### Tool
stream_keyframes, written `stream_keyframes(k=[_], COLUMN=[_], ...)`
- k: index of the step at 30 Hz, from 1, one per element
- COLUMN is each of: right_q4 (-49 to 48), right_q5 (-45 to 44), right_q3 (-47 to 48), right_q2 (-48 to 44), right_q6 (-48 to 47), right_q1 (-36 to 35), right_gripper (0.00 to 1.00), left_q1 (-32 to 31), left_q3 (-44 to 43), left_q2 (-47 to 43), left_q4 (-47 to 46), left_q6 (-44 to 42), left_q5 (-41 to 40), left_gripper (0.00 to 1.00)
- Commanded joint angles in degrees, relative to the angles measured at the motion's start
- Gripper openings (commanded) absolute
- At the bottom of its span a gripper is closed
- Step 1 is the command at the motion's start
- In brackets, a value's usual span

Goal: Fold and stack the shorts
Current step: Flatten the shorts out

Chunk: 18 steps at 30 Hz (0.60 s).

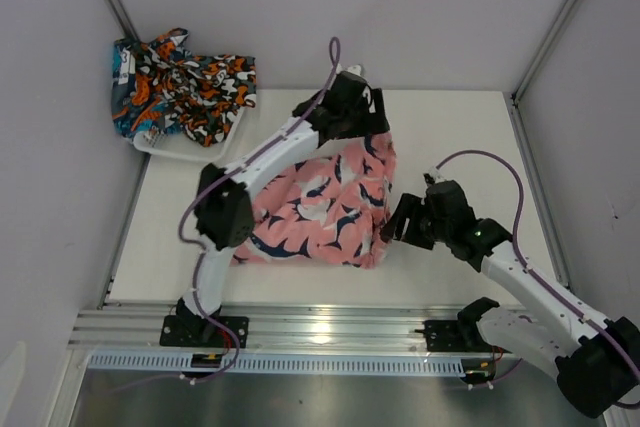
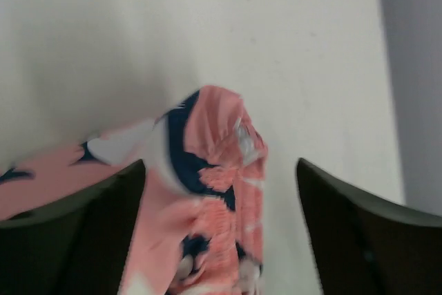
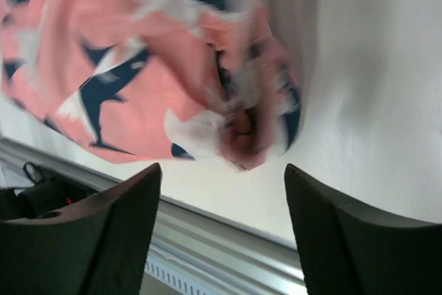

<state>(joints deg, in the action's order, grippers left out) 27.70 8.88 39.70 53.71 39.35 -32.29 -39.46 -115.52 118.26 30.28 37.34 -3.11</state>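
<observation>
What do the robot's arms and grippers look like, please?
The left arm and right arm have white links, black joints and a purple cable each. The right arm shows a green light. The left gripper and right gripper each have two broad dark fingers.

Left claw (image 2: 221, 229) spread wide, right claw (image 3: 221, 229) spread too — arms angled inward

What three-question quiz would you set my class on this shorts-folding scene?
1. True or false: both the left gripper and the right gripper are clamped shut on the pink shorts.
2. Where do the orange-patterned shorts lie? A far left corner; B near right corner; C under the pink shorts.
3. Which gripper is at the pink shorts' far end?
Key: 1 false, both open; 2 A; 3 left.
</observation>
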Motion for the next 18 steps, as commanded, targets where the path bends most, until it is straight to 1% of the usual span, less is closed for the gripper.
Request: stream_keyframes(k=[1, 2, 3, 4, 6, 7, 9, 10, 13, 14, 16, 17, 18], right_q4=[8.31, 8.77, 8.68, 9.12, 9.56, 10.00, 10.26, 10.35, 10.97, 10.97, 10.79, 10.88, 10.27], right_q5=[0.28, -1.75, -3.85, -4.57, -6.07, -6.07, -6.33, -6.68, -10.45, -12.47, -13.80, -15.63, -16.09], right_q3=[-0.68, -0.42, -0.16, 0.02, 1.16, 1.34, 1.69, 1.61, 0.99, 0.56, -0.85, -1.29, -1.64], right_q2=[-1.33, -2.64, -3.43, -4.05, -4.76, -4.58, -3.44, -3.00, -2.38, -2.47, -2.74, -2.65, -2.30], right_q6=[2.92, 3.01, 3.01, 3.10, 2.75, 2.14, 1.61, 1.52, 2.65, 3.18, 4.50, 6.77, 7.49], right_q1=[3.20, 3.20, 3.20, 3.20, 3.11, 3.11, 3.03, 2.85, 1.89, 1.71, 1.71, 1.71, 1.71], right_gripper=[0.77, 0.80, 0.80, 0.81, 0.80, 0.80, 0.79, 0.76, 0.72, 0.71, 0.69, 0.69, 0.69], left_q1=[1.32, 1.14, 1.14, 1.14, 1.32, 1.49, 2.19, 2.63, 2.72, 2.64, 2.64, 2.64, 2.64], left_q3=[-19.00, -21.56, -25.50, -26.15, -22.92, -18.20, -15.36, -12.47, -9.73, -6.67, 0.36, 6.39, 13.24], left_q2=[5.56, 7.15, 7.86, 6.82, 3.40, -0.97, -5.30, -9.06, -14.26, -18.11, -22.96, -28.03, -30.69], left_q4=[0.95, 2.92, 4.42, 5.30, 4.70, 3.91, 4.08, 4.87, 10.83, 12.07, 13.84, 13.75, 12.18], left_q6=[-2.88, -3.67, -5.42, -6.31, -8.50, -9.04, -10.09, -10.44, -12.03, -12.90, -13.00, -12.65, -12.12], left_q5=[2.68, 2.33, 1.11, 0.57, -2.23, -2.77, -2.51, -2.34, -2.68, -2.60, -2.86, -3.12, -3.13], left_gripper=[0.99, 0.99, 0.99, 0.99, 0.99, 0.99, 0.99, 0.99, 0.99, 0.99, 0.99, 0.99, 0.99])
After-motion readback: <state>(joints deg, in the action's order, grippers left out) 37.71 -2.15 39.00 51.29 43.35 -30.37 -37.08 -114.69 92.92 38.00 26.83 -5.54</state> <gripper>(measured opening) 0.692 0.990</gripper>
